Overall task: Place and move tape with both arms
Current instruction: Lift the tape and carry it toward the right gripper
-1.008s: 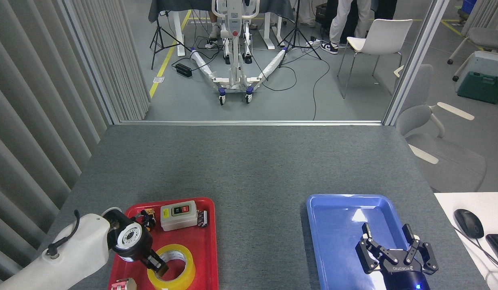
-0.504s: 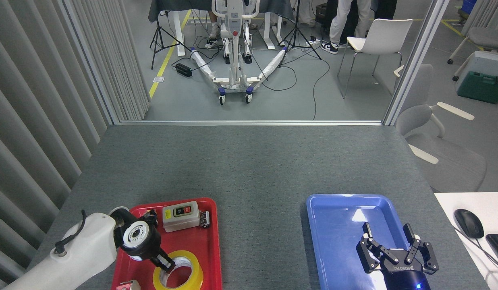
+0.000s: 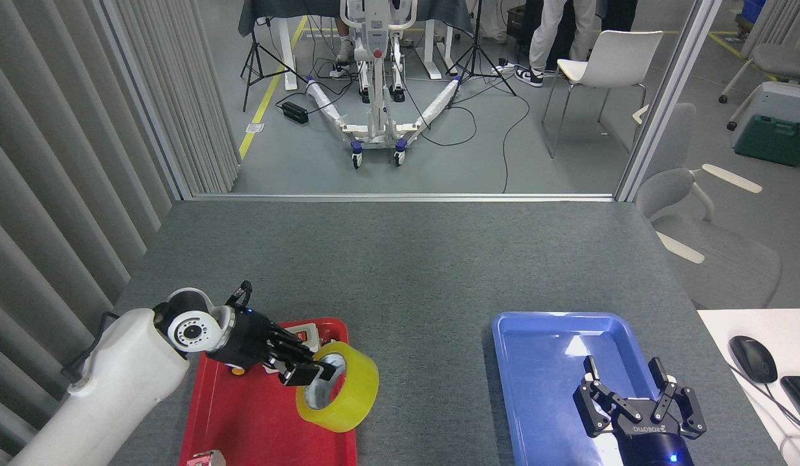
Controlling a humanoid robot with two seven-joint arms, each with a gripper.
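- Tape roll (image 3: 338,387) has been lifted off the red tray (image 3: 257,421), lower left of frame, since 0.5 s ago; pinched through its core by left gripper (image 3: 309,373).
- Right gripper (image 3: 639,404) is held spread, empty, unmoved over blue tray (image 3: 536,362); a transfer rightward is judged next.

I count two trays: one red tray (image 3: 244,421) lower left, one blue tray (image 3: 542,388) lower right. One tape roll (image 3: 342,388). Two grippers: left gripper (image 3: 325,371), right gripper (image 3: 626,375). One white chair (image 3: 610,61) upper right.
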